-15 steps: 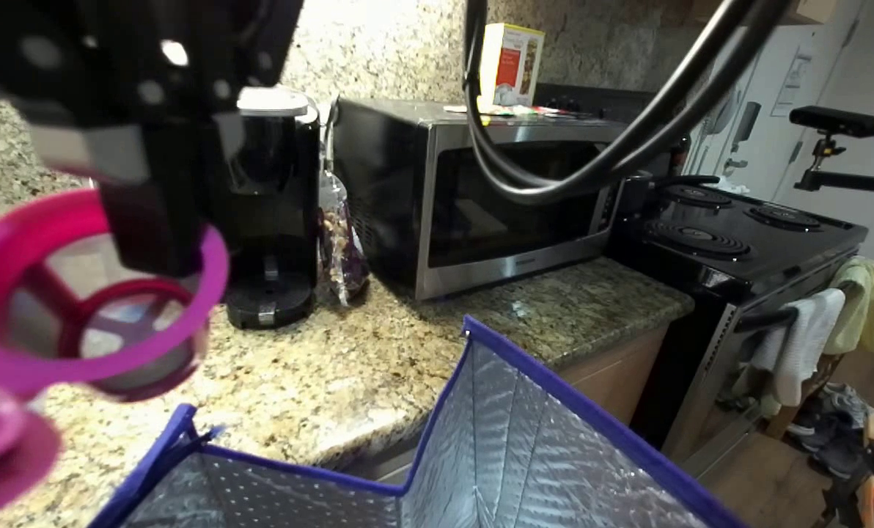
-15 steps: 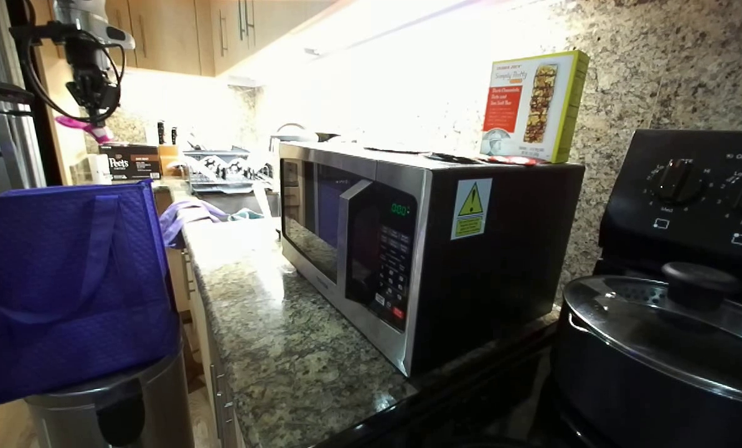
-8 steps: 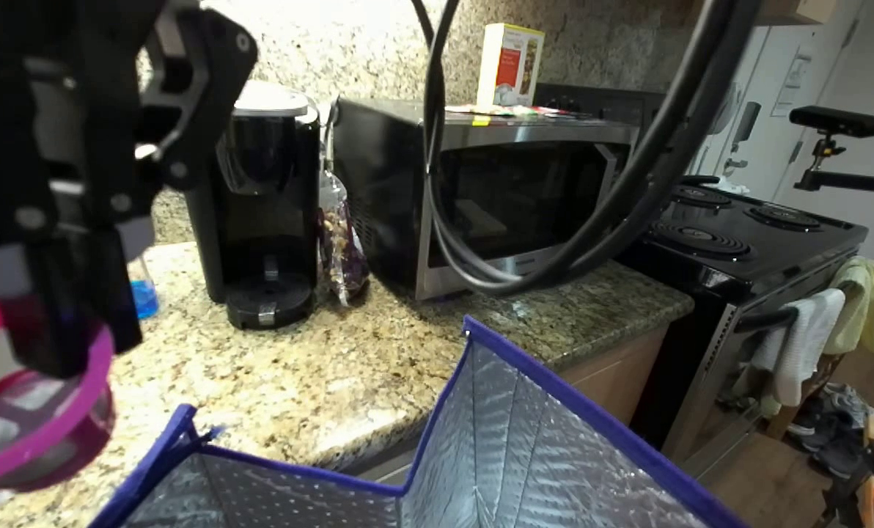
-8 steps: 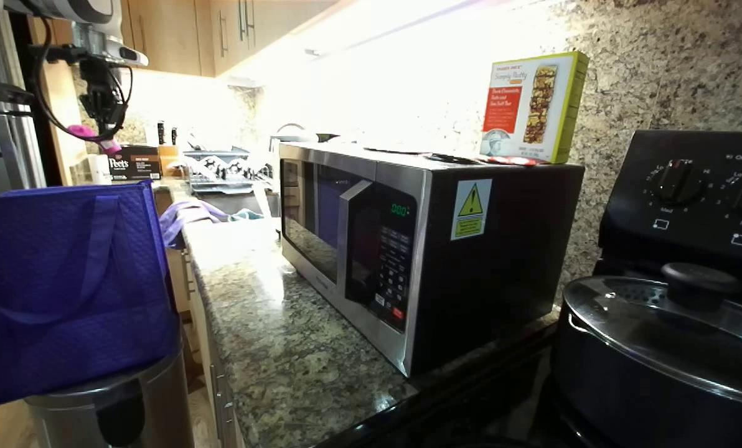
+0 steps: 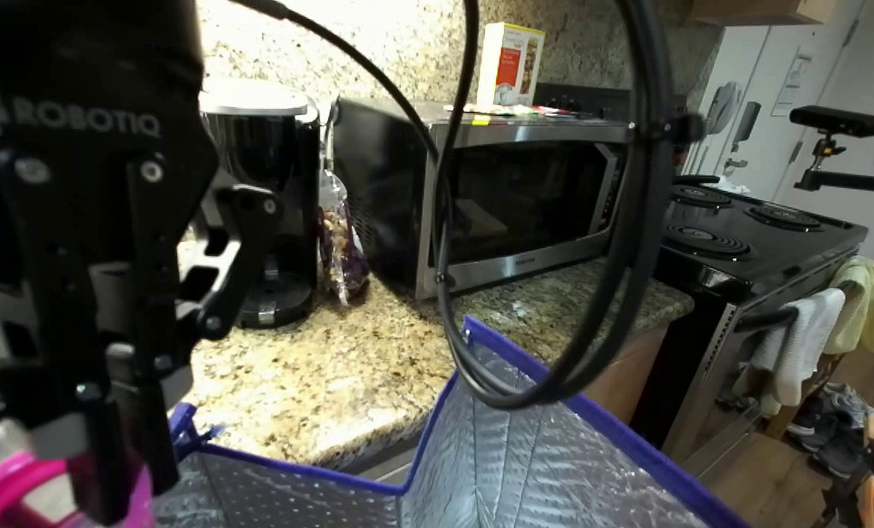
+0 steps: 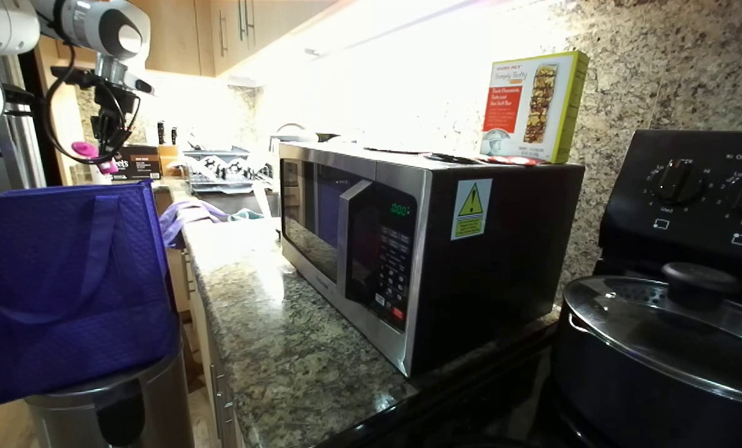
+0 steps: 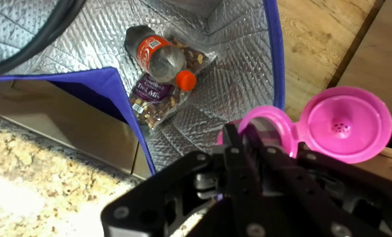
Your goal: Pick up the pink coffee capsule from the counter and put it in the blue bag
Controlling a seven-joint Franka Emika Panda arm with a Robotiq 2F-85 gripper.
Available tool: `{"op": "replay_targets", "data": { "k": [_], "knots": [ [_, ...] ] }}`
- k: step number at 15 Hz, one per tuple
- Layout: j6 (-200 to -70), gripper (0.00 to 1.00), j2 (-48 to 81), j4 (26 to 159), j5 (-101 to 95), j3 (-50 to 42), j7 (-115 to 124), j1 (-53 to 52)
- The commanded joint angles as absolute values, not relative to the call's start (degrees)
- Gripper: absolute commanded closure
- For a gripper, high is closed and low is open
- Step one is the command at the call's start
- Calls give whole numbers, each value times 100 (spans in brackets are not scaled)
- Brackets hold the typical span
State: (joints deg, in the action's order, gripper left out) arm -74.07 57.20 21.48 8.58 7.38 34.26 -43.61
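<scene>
The pink coffee capsule is a magenta cup with a hinged open lid. My gripper is shut on the cup's rim, one finger inside and one outside. In the wrist view the cup lies over the silvery lining near the bag's edge, and the lid sticks out past it. The blue bag stands open; it also shows in both exterior views. In an exterior view the capsule hangs just above the bag's rim. The speckled counter is beside the bag.
A Coke bottle and a trek mix packet lie inside the bag. A metal bin stands under it. The microwave and coffee maker stand on the counter. The arm's cable loop hangs over the bag.
My gripper has moved down towards the bag with the capsule still held. The cable loop has swung lower in front of the bag. The bag has not moved.
</scene>
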Motion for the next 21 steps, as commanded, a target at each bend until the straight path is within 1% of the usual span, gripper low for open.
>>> {"op": "replay_targets", "data": {
  "k": [1,5,14,15,16,18,21],
  "knots": [
    [-7064,93,5825,2164,1145,928,3959,-4210],
    [-6587,93,5940,2172,1334,1029,4517,-4114],
    [-6217,93,6350,2161,2103,1436,5940,-3779],
    [-6201,91,6410,2159,2195,1492,6174,-3731],
    [-6182,67,6465,2155,2254,1513,6439,-3697],
    [-6167,64,6559,2158,2368,1568,6950,-3631],
    [-6214,45,6685,2110,2385,1591,7377,-3577]
  ]
}}
